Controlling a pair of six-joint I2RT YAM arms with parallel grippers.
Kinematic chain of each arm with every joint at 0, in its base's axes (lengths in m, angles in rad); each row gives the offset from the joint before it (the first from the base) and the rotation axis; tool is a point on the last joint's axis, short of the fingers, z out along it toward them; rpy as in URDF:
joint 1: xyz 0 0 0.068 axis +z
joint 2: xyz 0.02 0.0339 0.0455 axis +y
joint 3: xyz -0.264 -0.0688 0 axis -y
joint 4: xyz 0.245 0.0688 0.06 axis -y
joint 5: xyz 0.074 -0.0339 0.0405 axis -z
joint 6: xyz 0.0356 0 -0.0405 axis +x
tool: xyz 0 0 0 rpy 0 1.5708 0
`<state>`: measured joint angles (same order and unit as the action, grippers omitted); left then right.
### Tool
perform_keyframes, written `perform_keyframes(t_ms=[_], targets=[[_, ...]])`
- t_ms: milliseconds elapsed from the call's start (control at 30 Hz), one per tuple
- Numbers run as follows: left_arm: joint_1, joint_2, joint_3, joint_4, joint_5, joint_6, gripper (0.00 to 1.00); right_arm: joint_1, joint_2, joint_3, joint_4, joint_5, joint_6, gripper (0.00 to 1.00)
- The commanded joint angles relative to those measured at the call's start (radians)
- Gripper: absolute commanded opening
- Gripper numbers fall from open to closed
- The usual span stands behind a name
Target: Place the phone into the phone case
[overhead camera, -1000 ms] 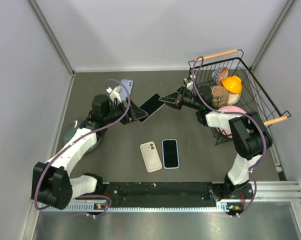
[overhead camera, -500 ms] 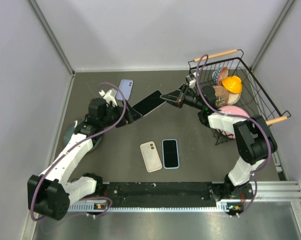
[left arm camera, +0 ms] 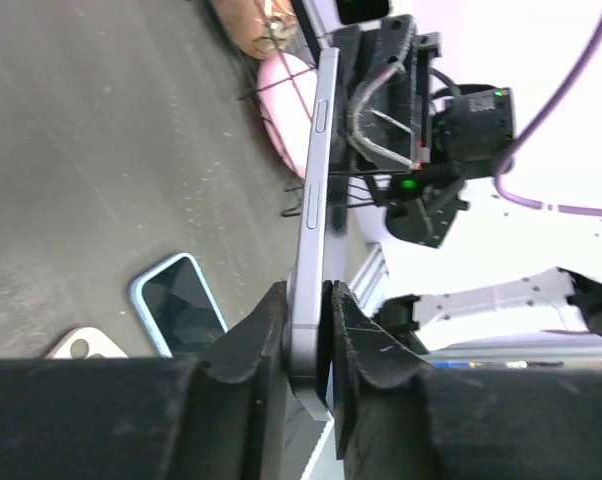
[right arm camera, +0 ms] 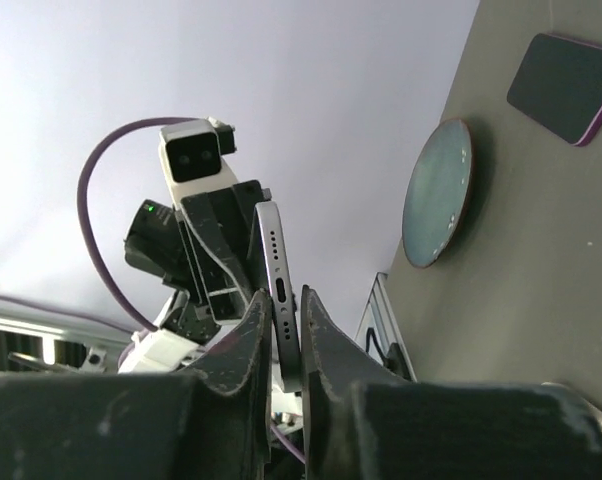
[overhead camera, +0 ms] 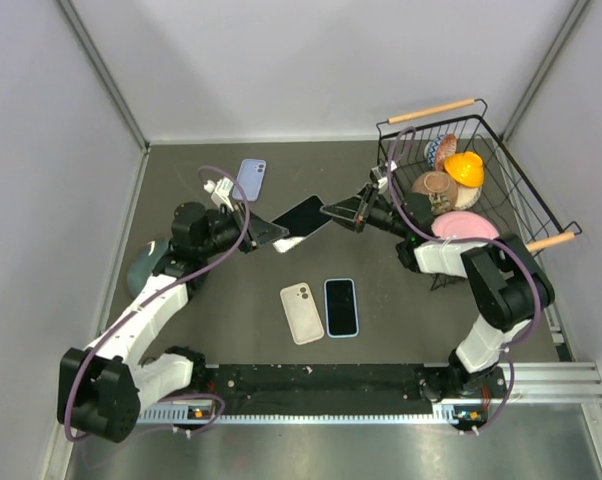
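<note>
A dark phone (overhead camera: pixel 303 214) hangs above the table between both arms, screen up in the top view. My left gripper (overhead camera: pixel 274 236) is shut on its near-left end; in the left wrist view both jaws press the phone's (left arm camera: pixel 316 200) thin edge at the left gripper (left arm camera: pixel 308 290). My right gripper (overhead camera: pixel 341 210) holds the opposite end. In the right wrist view the right gripper (right arm camera: pixel 281 295) stands around the phone's port end (right arm camera: pixel 276 270), with a thin sliver of light beside one finger. A white phone case (overhead camera: pixel 301 312) lies empty on the table in front.
A phone in a blue case (overhead camera: pixel 341 306) lies right of the white case. A lilac phone or case (overhead camera: pixel 250 180) lies at the back. A blue-grey plate (overhead camera: pixel 146 270) sits under the left arm. A wire basket (overhead camera: pixel 501 190) of dishes stands at the right.
My left gripper has gone from wide open to shut on the phone's end. The phone has shifted slightly toward the front, and the right jaws have stayed shut.
</note>
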<state>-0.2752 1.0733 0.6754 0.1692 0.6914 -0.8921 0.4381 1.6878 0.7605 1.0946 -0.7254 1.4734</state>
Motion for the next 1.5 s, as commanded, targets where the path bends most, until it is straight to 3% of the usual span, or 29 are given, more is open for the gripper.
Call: perform_keyframes(t_ms=[0, 100, 133, 233, 333, 367, 400, 467, 533, 700, 967, 1100, 1267, 1300, 1367, 1400, 1467], targets=[[-0.007, -0.033, -0.014, 0.151, 0.097, -0.002, 0.15, 0.039, -0.039, -0.009, 0.183, -0.078, 0.022, 0.13], [-0.007, -0.059, 0.027, -0.003, 0.152, 0.120, 0.03, 0.039, -0.069, -0.015, 0.099, -0.144, -0.073, 0.30], [-0.005, -0.064, 0.042, -0.086, 0.172, 0.183, 0.00, 0.037, -0.082, -0.016, 0.061, -0.173, -0.109, 0.42], [-0.004, -0.091, 0.056, -0.186, 0.250, 0.269, 0.00, 0.039, -0.151, -0.009, -0.167, -0.232, -0.301, 0.60], [-0.004, -0.111, 0.064, -0.238, 0.331, 0.317, 0.00, 0.031, -0.235, 0.054, -0.564, -0.230, -0.583, 0.65], [-0.004, -0.115, 0.067, -0.294, 0.341, 0.335, 0.00, 0.028, -0.253, 0.078, -0.670, -0.217, -0.758, 0.65], [-0.004, -0.118, 0.078, -0.327, 0.344, 0.355, 0.00, 0.028, -0.285, 0.123, -0.875, -0.203, -0.836, 0.66], [-0.002, -0.113, 0.088, -0.402, 0.373, 0.429, 0.00, 0.028, -0.301, 0.157, -0.990, -0.207, -0.982, 0.66], [-0.004, -0.096, 0.098, -0.496, 0.413, 0.485, 0.00, 0.030, -0.290, 0.197, -1.068, -0.294, -1.028, 0.66], [-0.007, -0.073, 0.064, -0.491, 0.479, 0.463, 0.00, 0.074, -0.234, 0.270, -1.173, -0.423, -1.140, 0.64], [-0.012, -0.024, 0.038, -0.473, 0.502, 0.441, 0.00, 0.197, -0.100, 0.373, -1.294, -0.505, -1.272, 0.61], [-0.015, 0.005, 0.026, -0.473, 0.508, 0.441, 0.00, 0.223, -0.086, 0.375, -1.306, -0.531, -1.305, 0.51], [-0.018, 0.037, 0.030, -0.473, 0.519, 0.446, 0.00, 0.226, -0.083, 0.367, -1.305, -0.546, -1.320, 0.23], [-0.018, 0.043, 0.038, -0.471, 0.520, 0.444, 0.04, 0.226, -0.083, 0.364, -1.305, -0.554, -1.322, 0.12], [-0.018, 0.059, 0.052, -0.476, 0.508, 0.444, 0.16, 0.228, -0.086, 0.350, -1.303, -0.557, -1.323, 0.01], [-0.018, 0.063, 0.074, -0.490, 0.496, 0.449, 0.37, 0.226, -0.091, 0.343, -1.300, -0.536, -1.319, 0.00], [-0.016, 0.071, 0.105, -0.505, 0.417, 0.455, 0.62, 0.226, -0.117, 0.292, -1.261, -0.502, -1.271, 0.00]])
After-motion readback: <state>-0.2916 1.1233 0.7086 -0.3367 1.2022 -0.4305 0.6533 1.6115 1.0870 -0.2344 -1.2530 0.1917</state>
